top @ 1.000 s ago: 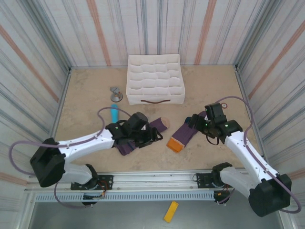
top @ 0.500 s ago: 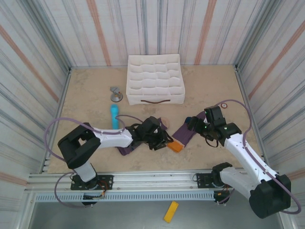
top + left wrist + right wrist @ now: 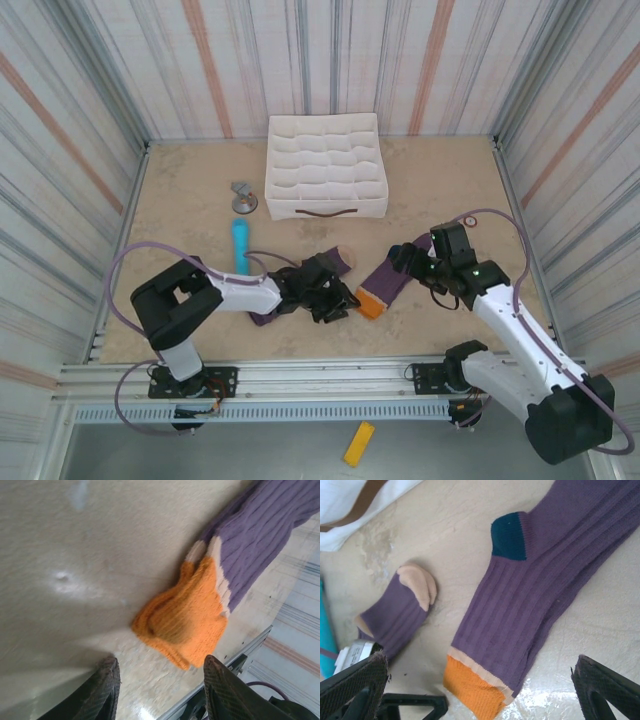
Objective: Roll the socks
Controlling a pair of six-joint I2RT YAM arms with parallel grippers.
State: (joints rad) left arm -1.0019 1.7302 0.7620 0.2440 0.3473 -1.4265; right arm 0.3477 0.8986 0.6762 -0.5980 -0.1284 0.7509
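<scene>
The orange cuff of the purple knit sock, laid flat on the beige table, was judged best straddled squarely by the half-open, empty left gripper before closing; the right gripper was spread wide, empty.

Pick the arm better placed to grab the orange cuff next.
Left, probably. The left gripper sits right at the orange cuff with jaws apart. The right gripper hangs open over the sock, at its purple middle, away from the cuff.

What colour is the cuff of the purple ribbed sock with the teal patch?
The cuff is orange, edged with cream; clearest in the left wrist view.
</scene>
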